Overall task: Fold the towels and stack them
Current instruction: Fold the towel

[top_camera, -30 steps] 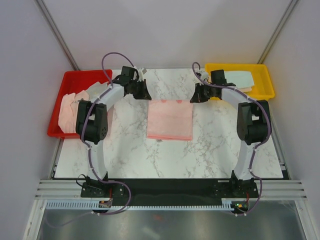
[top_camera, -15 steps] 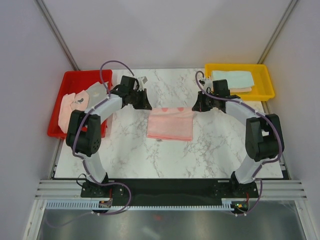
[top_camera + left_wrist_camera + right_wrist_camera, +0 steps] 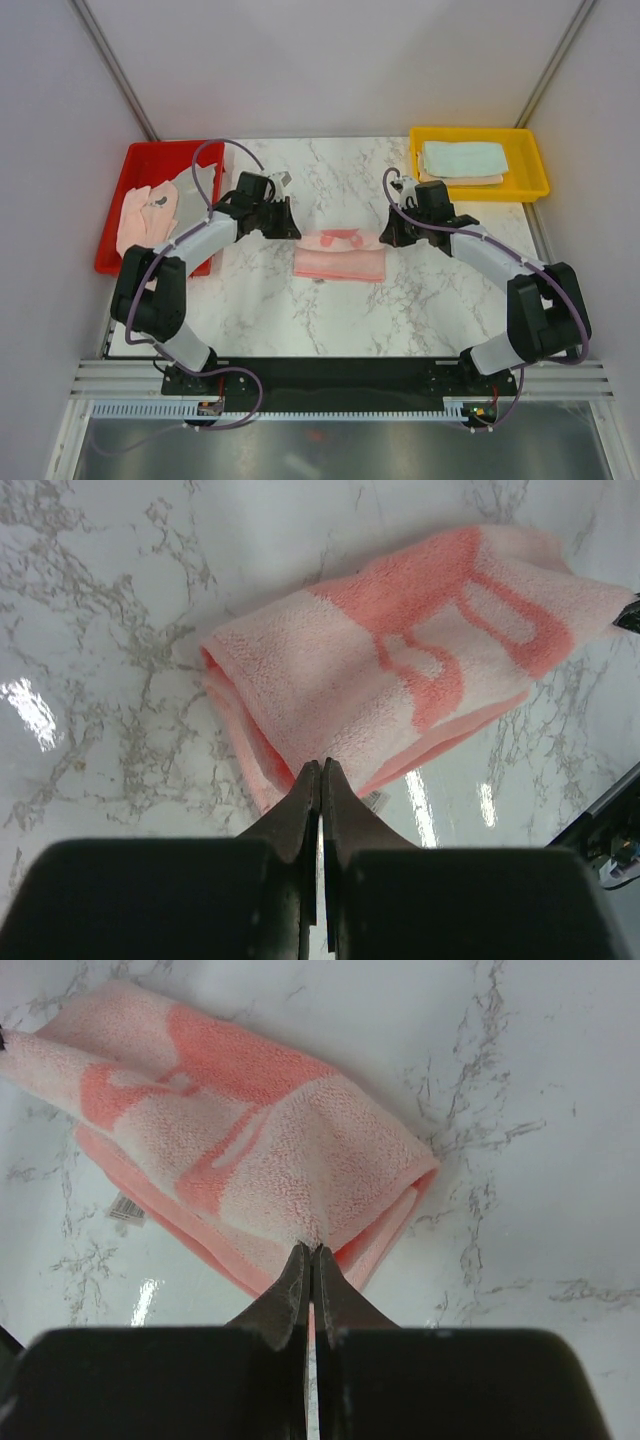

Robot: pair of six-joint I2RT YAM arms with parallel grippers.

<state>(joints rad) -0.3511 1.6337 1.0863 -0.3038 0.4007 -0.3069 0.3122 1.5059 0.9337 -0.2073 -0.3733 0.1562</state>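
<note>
A pink towel [image 3: 340,258] with darker pink marks lies on the marble table, doubled over on itself. My left gripper [image 3: 294,231] is shut on its lifted left corner. My right gripper [image 3: 386,238] is shut on its lifted right corner. In the left wrist view the fingertips of the left gripper [image 3: 320,766] pinch the pink towel [image 3: 400,660] at its edge. The right wrist view shows the right gripper [image 3: 311,1250] pinching the pink towel [image 3: 230,1150] the same way. Loose pink and cream towels [image 3: 138,212] lie in the red tray. A folded mint towel [image 3: 462,157] tops a peach one [image 3: 462,181] in the yellow tray.
The red tray [image 3: 150,148] stands at the table's left edge and the yellow tray [image 3: 536,166] at the back right corner. A small white tag [image 3: 127,1207] sticks out from under the pink towel. Grey walls close in the table on both sides.
Both grippers have come toward the near edge, drawing the pink towel's far edge over its lower half. The towel now shows about half its former depth.
</note>
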